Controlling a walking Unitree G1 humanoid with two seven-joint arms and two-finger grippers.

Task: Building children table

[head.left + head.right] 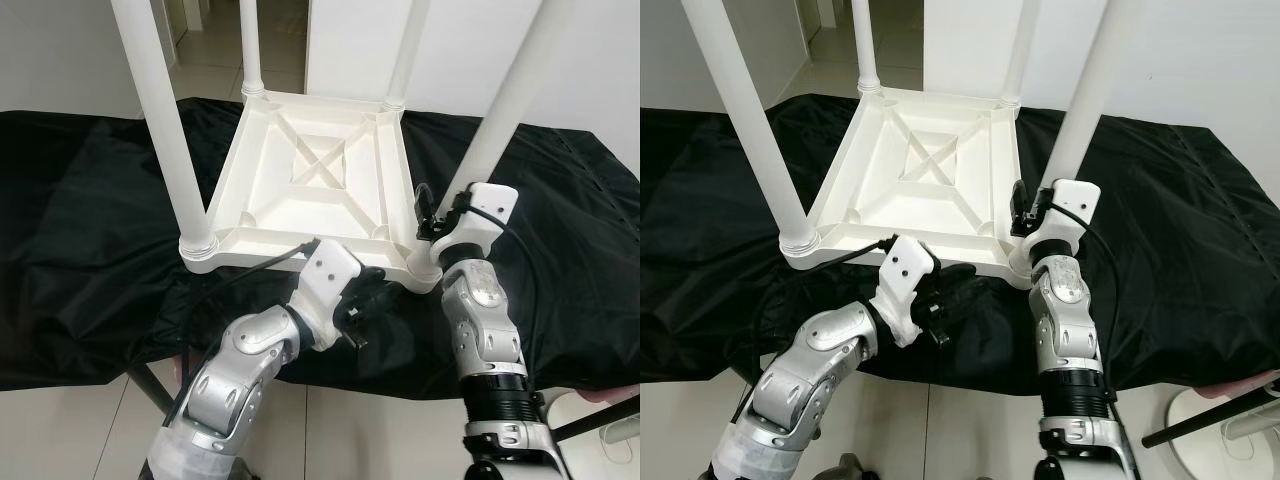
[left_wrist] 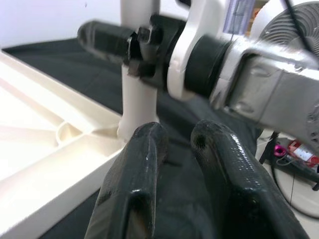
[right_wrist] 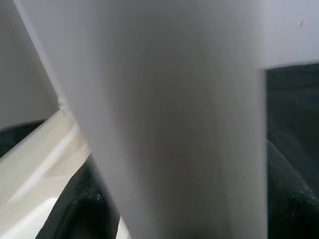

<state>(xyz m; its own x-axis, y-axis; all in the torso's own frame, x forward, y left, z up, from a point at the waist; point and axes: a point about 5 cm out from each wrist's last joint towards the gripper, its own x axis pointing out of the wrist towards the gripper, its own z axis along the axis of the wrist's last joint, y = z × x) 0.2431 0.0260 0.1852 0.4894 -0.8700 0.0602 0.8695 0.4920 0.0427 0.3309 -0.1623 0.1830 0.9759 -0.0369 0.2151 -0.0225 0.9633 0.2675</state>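
A white plastic children's table (image 1: 320, 180) lay upside down on a black cloth (image 1: 90, 240) that covered the table beneath it. The ribbed underside faced up, with a cross-shaped brace in the middle. Four white legs stood up from its corners: the near-left leg (image 1: 165, 130), the far-left leg (image 1: 250, 50), the far-right leg (image 1: 405, 55) and the near-right leg (image 1: 505, 105), which leaned outward to the right.

The right tool (image 1: 440, 215) was at the near-right corner, low on the near-right leg just above its socket. The right wrist view was taken up by the blurred white leg (image 3: 174, 119) very close, with a dark finger (image 3: 84, 209) at one side and another dark shape at the other, so the fingers sat on either side of the leg; whether they actually pressed it could not be told.

The left tool (image 1: 365, 300) hovered just in front of the near edge of the upturned top, close beside the right arm. In the left wrist view its two black fingers (image 2: 134, 184) stood narrow, nearly together, with nothing between them, pointing toward the near-right corner socket.

Pale tiled floor (image 1: 350, 430) showed below the cloth's edge, and a white wall (image 1: 60, 50) stood behind.
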